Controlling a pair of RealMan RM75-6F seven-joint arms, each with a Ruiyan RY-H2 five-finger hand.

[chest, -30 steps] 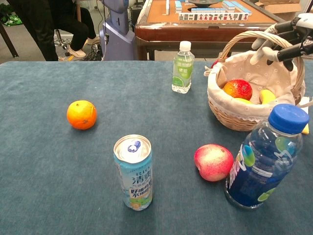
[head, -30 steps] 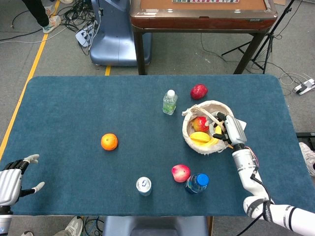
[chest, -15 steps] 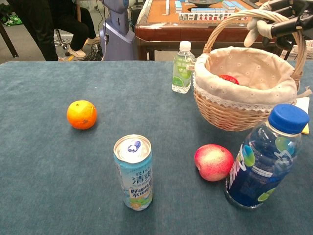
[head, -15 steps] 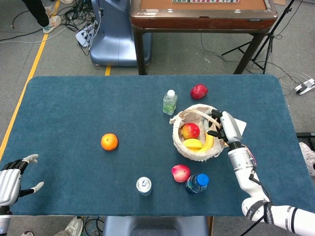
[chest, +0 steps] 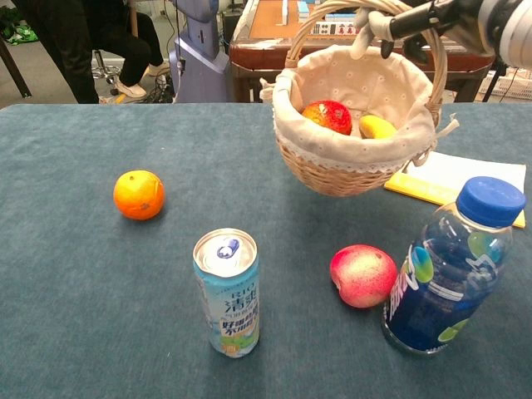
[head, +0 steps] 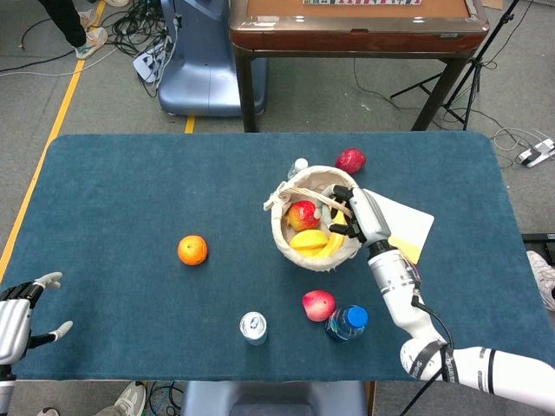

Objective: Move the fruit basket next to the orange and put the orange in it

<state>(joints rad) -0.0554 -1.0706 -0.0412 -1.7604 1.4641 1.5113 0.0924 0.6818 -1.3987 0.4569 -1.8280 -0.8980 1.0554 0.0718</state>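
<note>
A drink can (chest: 227, 291) stands on the blue table (head: 130, 191); right of the can lie a red apple (chest: 363, 275), then a blue-capped bottle (chest: 449, 270).

Grey floor (head: 347, 95), wooden mahjong table (head: 355, 26) behind

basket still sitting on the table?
No, the right hand holds the basket by its handle, lifted clear above the table.

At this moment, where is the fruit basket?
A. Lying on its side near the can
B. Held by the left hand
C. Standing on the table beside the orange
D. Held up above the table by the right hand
D: the right hand grips the handle of the fruit basket, and the chest view shows its base clear of the table.
</note>
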